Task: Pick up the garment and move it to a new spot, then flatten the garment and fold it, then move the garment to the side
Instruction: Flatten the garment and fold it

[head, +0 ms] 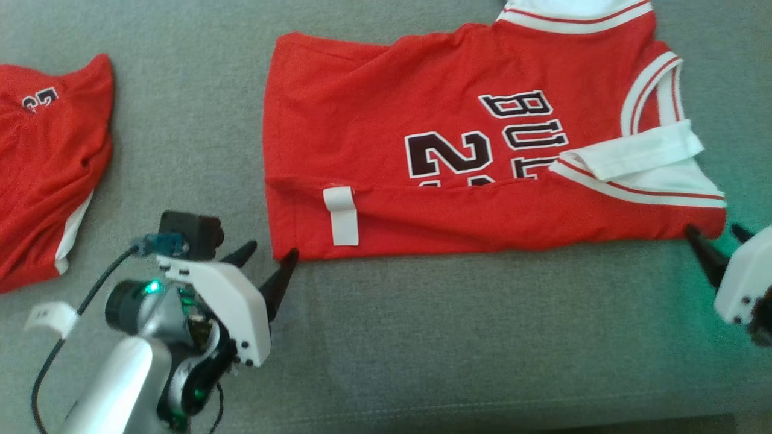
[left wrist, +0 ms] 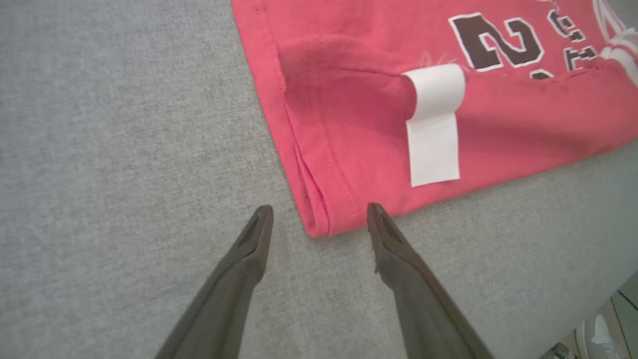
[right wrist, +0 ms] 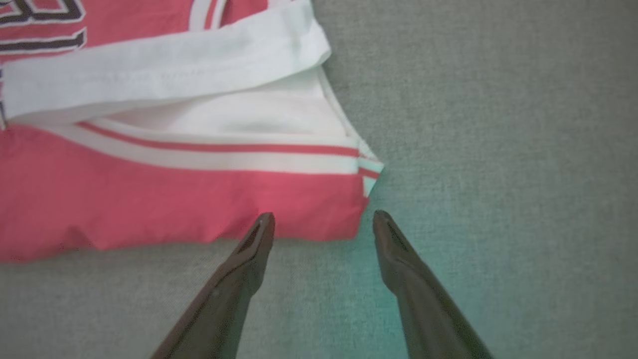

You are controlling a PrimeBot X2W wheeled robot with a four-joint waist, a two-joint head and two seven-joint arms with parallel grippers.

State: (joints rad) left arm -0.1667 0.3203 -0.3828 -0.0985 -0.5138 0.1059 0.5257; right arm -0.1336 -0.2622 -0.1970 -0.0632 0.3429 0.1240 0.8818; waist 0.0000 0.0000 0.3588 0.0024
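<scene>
The left claw [head: 271, 250] sits nearest, low on the grey fabric surface [head: 482, 337]. Its two dark fingers [left wrist: 249, 259] are spread wide and grasp nothing. In the left wrist view, the near left corner of the red jersey [head: 362, 120] lies on the surface in the gap between the tips, and neither finger presses it. The right claw [head: 715, 230] is released in the same way at the near right corner. In the right wrist view, its fingers [right wrist: 239, 269] stand apart with the jersey's corner between them, and one tip just overlaps the red edge.

The jersey lies spread across the middle of the surface, with its near long edge folded up over the body. A white label [head: 342, 216] hangs over that fold near the left end. Beyond the fold, the dark number and lettering [head: 449, 154] are partly covered. A white strap with red piping [head: 633, 154] is doubled over on the right. Farther back is the white-trimmed edge [head: 573, 15]. Well apart on the far left lies a second red garment [head: 48, 169], crumpled.
</scene>
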